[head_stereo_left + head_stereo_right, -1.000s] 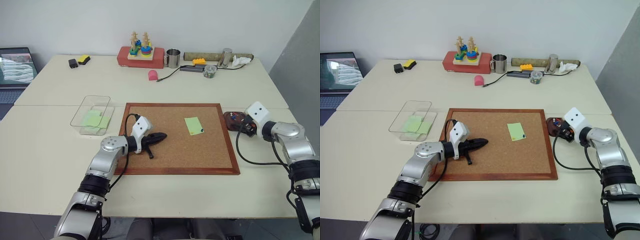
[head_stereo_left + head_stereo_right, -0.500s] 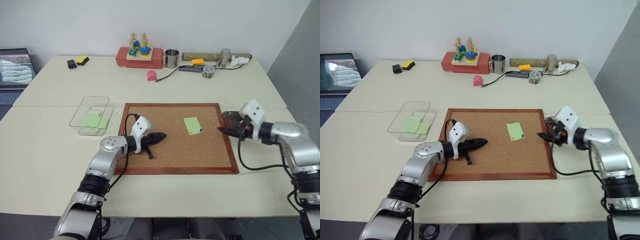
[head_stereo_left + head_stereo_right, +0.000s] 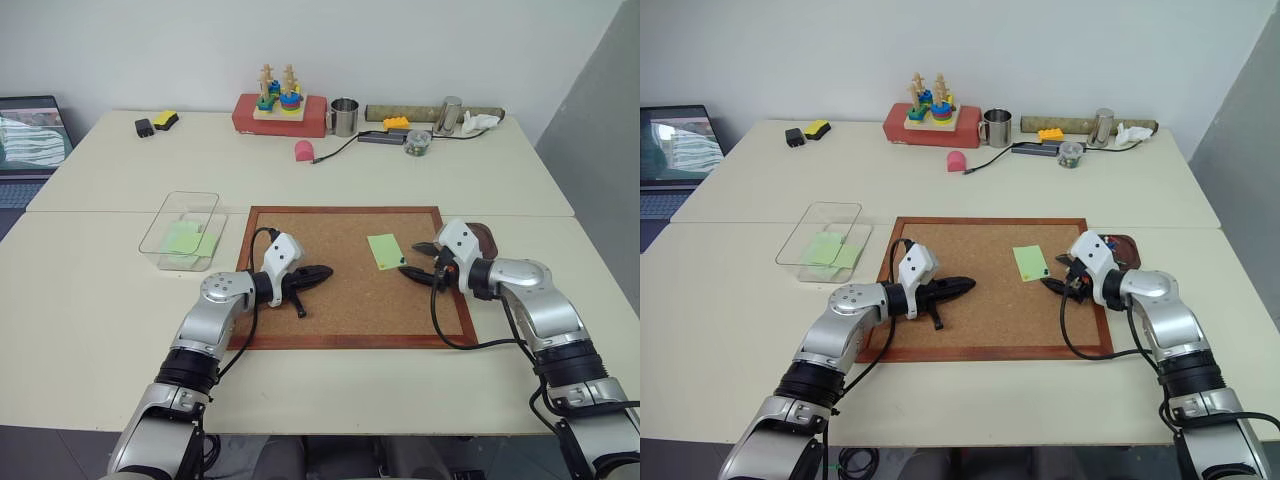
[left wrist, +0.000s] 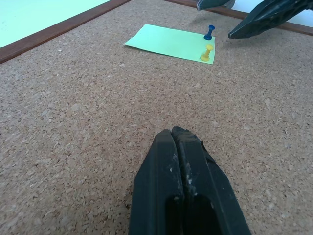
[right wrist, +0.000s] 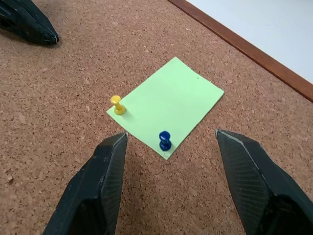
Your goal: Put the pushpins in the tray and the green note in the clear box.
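Over the last second the right gripper (image 5: pixel 168 181) has travelled left from the tray (image 3: pixel 487 236), which sits just off the corkboard's (image 3: pixel 330 310) right edge, and now hangs over the board's right part, pointing at the green note (image 3: pixel 385 250). Its two black fingers stand spread, with nothing between them. In the right wrist view the blue pushpin (image 5: pixel 165 140) sits almost centred in the gap, at the note's nearest corner, while the yellow pushpin (image 5: pixel 117 105) stands at the neighbouring corner, closer to the left gripper. Both pins remain upright in the paper, so the note is still fixed to the board.

The left gripper (image 3: pixel 322 271) has not moved. It lies low over the board's left-centre area, fingers pressed together on nothing, tip aimed across the cork toward the note.

The clear box (image 3: pixel 185 230) stands on the table just left of the board and already holds light green paper. The tray's contents cannot be made out clearly at this range.

Assessment: the right arm appears to have finished a visit to the tray and lined up on the next pin. Two pins and the note remain to be dealt with. The blue pin is the likely next target. The note cannot be lifted until both pins are out.
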Motion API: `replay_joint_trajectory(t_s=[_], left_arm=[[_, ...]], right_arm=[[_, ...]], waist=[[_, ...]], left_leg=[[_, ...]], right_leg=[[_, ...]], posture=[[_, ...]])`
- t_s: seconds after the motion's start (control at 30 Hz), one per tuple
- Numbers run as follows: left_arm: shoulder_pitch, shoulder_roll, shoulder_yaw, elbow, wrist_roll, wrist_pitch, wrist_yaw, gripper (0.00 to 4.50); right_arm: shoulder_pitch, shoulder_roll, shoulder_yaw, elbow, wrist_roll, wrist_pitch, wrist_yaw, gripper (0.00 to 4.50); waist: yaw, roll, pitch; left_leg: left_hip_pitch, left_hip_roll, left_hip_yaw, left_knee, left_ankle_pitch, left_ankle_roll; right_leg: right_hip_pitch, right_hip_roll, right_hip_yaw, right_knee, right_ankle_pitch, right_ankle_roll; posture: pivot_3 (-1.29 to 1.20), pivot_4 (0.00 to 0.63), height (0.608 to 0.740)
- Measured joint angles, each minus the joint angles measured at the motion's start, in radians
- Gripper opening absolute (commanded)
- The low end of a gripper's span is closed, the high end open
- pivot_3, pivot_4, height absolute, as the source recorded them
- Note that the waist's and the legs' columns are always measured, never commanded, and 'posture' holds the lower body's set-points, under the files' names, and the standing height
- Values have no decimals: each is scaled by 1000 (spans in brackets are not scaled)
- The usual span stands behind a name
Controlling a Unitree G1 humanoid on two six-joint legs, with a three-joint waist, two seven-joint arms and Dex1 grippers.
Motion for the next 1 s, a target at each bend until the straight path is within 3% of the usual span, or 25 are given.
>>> replay_joint_trajectory(t_s=[0.07, 0.27, 0.5, 0.83, 1.0], left_arm=[[0, 0, 0, 0, 0, 0, 1, 0], [0, 0, 0, -1, 0, 0, 1, 0], [0, 0, 0, -1, 1, 1, 1, 0], [2, 1, 0, -3, 2, -1, 1, 0], [3, 2, -3, -4, 2, -3, 1, 0]], right_arm=[[-2, 11, 0, 13, 0, -11, -2, 2640], [-20, 39, 0, 77, 1, -31, -15, 1243], [-27, 50, 1, 102, 2, -48, -14, 31], [-20, 46, -12, 70, 13, -33, 0, 31], [-5, 45, -48, -25, 100, 35, 14, 31]], waist=[[0, 0, 0], [0, 0, 0], [0, 0, 0], [0, 0, 0], [0, 0, 0]], left_leg=[[0, 0, 0, 0, 0, 0], [0, 0, 0, 0, 0, 0], [0, 0, 0, 0, 0, 0], [0, 0, 0, 0, 0, 0], [0, 0, 0, 0, 0, 0]], right_leg=[[0, 0, 0, 0, 0, 0], [0, 0, 0, 0, 0, 0], [0, 0, 0, 0, 0, 0], [0, 0, 0, 0, 0, 0], [0, 0, 0, 0, 0, 0]], posture=[[0, 150, 740], [0, 150, 740], [0, 150, 740], [0, 150, 740], [0, 150, 740]])
